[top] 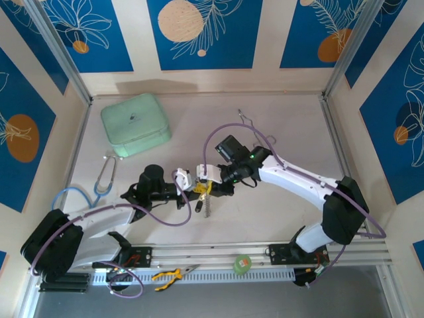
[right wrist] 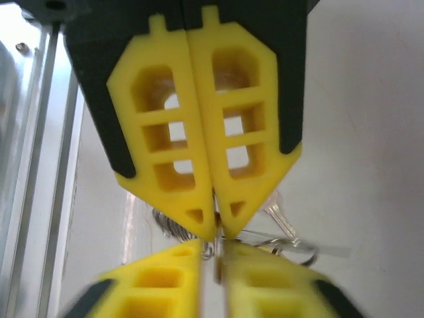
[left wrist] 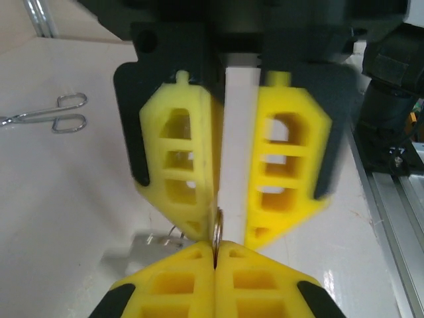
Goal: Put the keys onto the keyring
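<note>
L gripper (left wrist: 215,264): fingers shut together, keyring (left wrist: 216,232) pinched edge-on at the very tips.
R gripper (left wrist: 228,235): fingers seen apart, set tip to tip w/ L gripper; nothing seen clamped.
Keyring pos.: held mid-table (top: 278,119), betw. the two grippers; chain (top: 207,204) hung from it toward the near side.
Keys (right wrist: 278,217): one silvery blade seen beside the tips in R wrist view, against the ring wire. Heads not made out; whether it is threaded on cannot be told.
Risk 1: ring judged likely to swivel or slip, as only a thin edge is gripped at the tips.
Risk 2: w/ R fingers apart, a key not fully threaded could be dropped to the table.
Risk 3: tips of both grippers are nearly touching; by a small misalignment the ring could be knocked out or the fingers jammed.
Risk 4: chain could be snagged on a fingertip if the arms are drawn apart.
</note>
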### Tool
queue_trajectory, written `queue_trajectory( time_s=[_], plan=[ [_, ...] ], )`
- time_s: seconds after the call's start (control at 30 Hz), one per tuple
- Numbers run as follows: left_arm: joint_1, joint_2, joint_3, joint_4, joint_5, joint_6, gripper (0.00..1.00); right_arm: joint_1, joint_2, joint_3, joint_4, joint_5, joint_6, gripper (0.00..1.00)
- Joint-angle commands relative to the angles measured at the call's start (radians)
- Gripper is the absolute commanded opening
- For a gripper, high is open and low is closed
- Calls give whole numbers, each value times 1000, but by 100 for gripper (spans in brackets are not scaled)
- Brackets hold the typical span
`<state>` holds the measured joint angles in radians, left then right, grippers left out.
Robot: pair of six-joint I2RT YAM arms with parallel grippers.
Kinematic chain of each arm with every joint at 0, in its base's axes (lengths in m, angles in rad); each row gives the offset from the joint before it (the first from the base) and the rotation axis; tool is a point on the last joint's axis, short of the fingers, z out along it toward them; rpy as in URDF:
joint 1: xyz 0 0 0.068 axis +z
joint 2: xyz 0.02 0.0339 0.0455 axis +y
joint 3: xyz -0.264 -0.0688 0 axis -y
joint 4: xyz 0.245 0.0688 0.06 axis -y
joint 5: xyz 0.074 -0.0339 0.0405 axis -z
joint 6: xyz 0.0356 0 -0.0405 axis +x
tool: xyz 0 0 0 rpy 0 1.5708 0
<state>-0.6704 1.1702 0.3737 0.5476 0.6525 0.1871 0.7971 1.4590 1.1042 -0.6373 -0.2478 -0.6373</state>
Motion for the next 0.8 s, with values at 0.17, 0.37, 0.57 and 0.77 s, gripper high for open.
queue_trajectory(
  time_s=[0.17, 0.37, 0.57, 0.77],
  plan=[
    [-6, 4, -108, 299, -22, -136, 0, -128, -221, -330, 551, -245, 202, 37],
    [-7, 34, -128, 391, -16, -170, 0, -143, -215, -456, 745, -284, 258, 35],
    [-7, 81, -130, 461, 2, -192, 0, -142, -180, -484, 822, -302, 290, 31],
    [-6, 95, -130, 486, 8, -202, 0, -137, -164, -483, 832, -310, 292, 13]
  ],
)
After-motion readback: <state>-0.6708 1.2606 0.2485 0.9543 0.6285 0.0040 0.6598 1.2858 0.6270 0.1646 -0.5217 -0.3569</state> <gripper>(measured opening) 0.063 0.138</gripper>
